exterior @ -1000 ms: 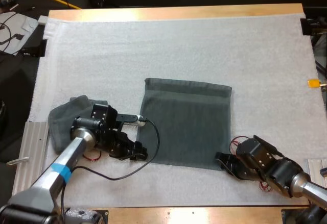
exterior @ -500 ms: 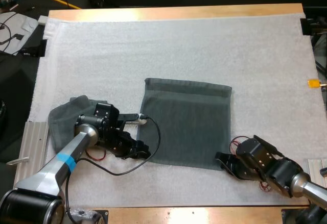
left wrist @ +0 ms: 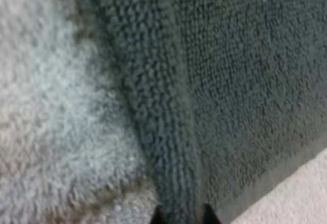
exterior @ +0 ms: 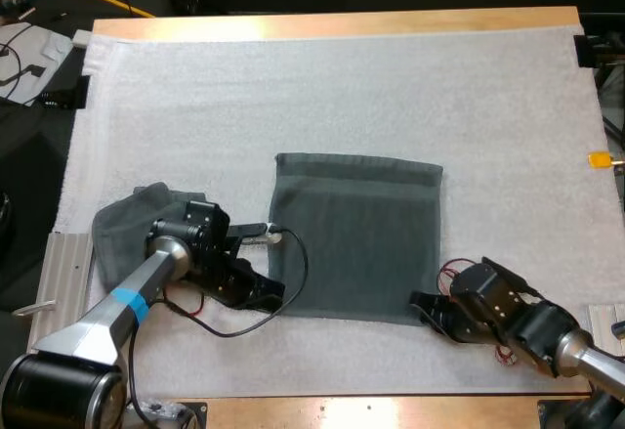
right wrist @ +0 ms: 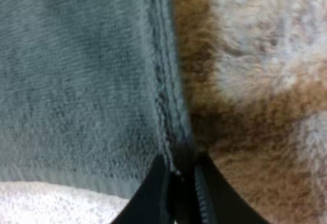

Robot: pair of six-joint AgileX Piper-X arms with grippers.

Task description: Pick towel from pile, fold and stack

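A dark grey-green towel [exterior: 356, 236] lies spread flat in the middle of the white mat [exterior: 332, 97]. My left gripper [exterior: 270, 292] sits at its near left corner, and its fingertips [left wrist: 159, 215] pinch the towel's thick side hem [left wrist: 163, 132]. My right gripper [exterior: 422, 308] is at the near right corner, with its black fingers [right wrist: 153, 193] pressing the stitched edge [right wrist: 171, 106] from both sides. A second, crumpled towel [exterior: 122, 229] lies left of the flat one, partly under my left arm.
A ribbed metal plate [exterior: 61, 287] sits at the table's near left edge. The far third of the mat is bare. Clutter and cables lie off the table at the far left [exterior: 24, 48].
My left gripper has shifted slightly toward the towel's near left corner and settled on its hem. The right gripper and the towel have stayed put.
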